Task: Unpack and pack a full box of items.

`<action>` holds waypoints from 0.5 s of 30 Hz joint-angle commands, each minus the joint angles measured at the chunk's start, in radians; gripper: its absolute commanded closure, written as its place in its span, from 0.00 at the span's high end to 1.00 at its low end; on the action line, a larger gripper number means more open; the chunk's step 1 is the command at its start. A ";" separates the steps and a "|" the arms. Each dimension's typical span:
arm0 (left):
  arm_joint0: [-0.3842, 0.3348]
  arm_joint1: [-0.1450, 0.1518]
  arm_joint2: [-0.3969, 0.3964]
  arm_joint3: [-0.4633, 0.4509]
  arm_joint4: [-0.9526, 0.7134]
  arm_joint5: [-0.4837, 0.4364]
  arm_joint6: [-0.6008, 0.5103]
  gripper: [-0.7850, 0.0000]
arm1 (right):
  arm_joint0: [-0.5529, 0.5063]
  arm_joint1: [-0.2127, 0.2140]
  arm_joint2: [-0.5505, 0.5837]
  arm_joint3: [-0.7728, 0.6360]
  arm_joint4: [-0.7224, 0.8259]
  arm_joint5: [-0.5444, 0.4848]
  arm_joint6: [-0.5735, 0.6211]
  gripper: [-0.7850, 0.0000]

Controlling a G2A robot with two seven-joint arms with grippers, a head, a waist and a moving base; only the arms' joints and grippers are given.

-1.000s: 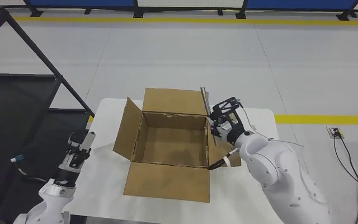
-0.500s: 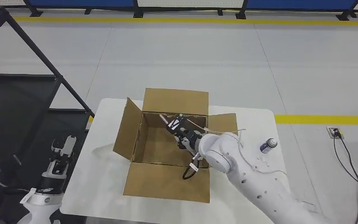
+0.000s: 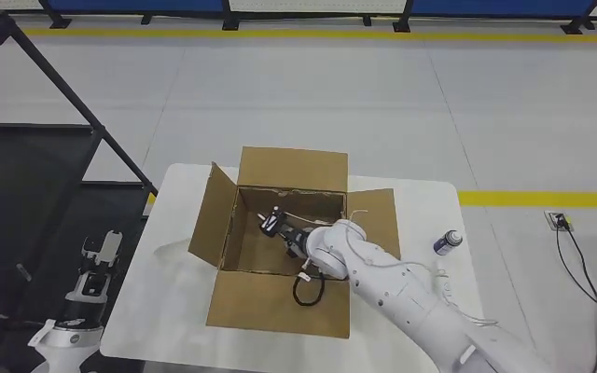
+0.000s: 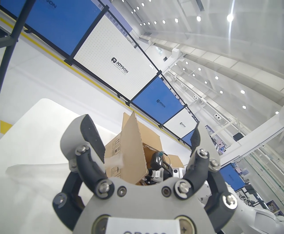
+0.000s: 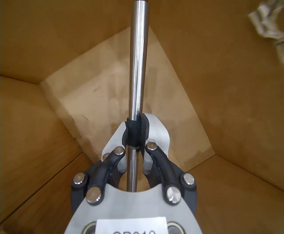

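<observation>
The brown box (image 3: 280,303) sits open in the middle of the white worktop (image 3: 424,200). All its flaps are folded out. The right gripper (image 5: 135,127) is down inside the box, near the middle. Its fingers (image 5: 145,126) are pinched narrow on a shiny metal rod (image 5: 139,55). The rod sticks straight out past the fingers and points toward a bottom corner of the box. A bit of crumpled paper (image 5: 265,20) is inside the box too, off to one side of the rod. A small dark can (image 3: 447,241) with a silver top stands on the worktop by the right edge, apart from the box. The left gripper (image 4: 144,133) is out past the left edge of the worktop. Its fingers are spread wide and hold no thing.
</observation>
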 commanded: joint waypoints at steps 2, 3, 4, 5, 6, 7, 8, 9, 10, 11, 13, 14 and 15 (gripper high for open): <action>0.003 -0.001 -0.002 -0.001 -0.002 0.002 0.002 1.00 | 0.023 -0.037 -0.025 0.072 -0.001 -0.005 0.008 0.00; 0.003 -0.002 -0.002 -0.002 -0.002 0.002 0.002 1.00 | 0.030 -0.049 -0.032 0.094 -0.003 -0.006 0.011 0.00; 0.004 -0.002 -0.002 -0.002 -0.001 0.002 0.002 1.00 | 0.036 -0.061 -0.038 0.116 -0.004 -0.007 0.011 0.00; 0.004 -0.002 -0.003 -0.002 -0.002 0.003 0.003 1.00 | 0.042 -0.072 -0.045 0.138 -0.006 -0.009 0.013 0.00; 0.004 -0.003 -0.002 -0.003 -0.004 0.003 0.003 1.00 | 0.047 -0.083 -0.050 0.159 -0.006 -0.012 0.014 0.00; 0.004 -0.003 -0.002 -0.003 -0.004 0.002 0.002 1.00 | 0.052 -0.094 -0.054 0.180 -0.005 -0.016 0.016 0.00; 0.004 -0.003 -0.003 -0.003 -0.004 0.002 0.002 1.00 | 0.057 -0.105 -0.059 0.200 -0.007 -0.016 0.017 0.00; 0.004 -0.004 -0.003 -0.003 -0.004 0.002 0.001 1.00 | 0.061 -0.116 -0.063 0.219 -0.007 -0.020 0.018 0.00; 0.004 -0.004 -0.004 -0.002 -0.005 0.002 0.001 1.00 | 0.065 -0.126 -0.068 0.238 -0.010 -0.021 0.019 0.00; 0.003 -0.004 -0.005 -0.002 -0.005 0.001 0.000 1.00 | 0.069 -0.136 -0.072 0.256 -0.012 -0.021 0.020 0.00; 0.003 -0.005 -0.006 -0.001 -0.006 0.002 0.000 1.00 | 0.075 -0.155 -0.077 0.292 -0.013 -0.024 0.023 0.00; 0.003 -0.005 -0.006 -0.001 -0.006 0.002 -0.001 1.00 | 0.079 -0.164 -0.078 0.309 -0.012 -0.027 0.023 0.00; 0.002 -0.005 -0.006 -0.001 -0.006 0.002 -0.001 1.00 | 0.083 -0.173 -0.079 0.326 -0.011 -0.029 0.021 0.00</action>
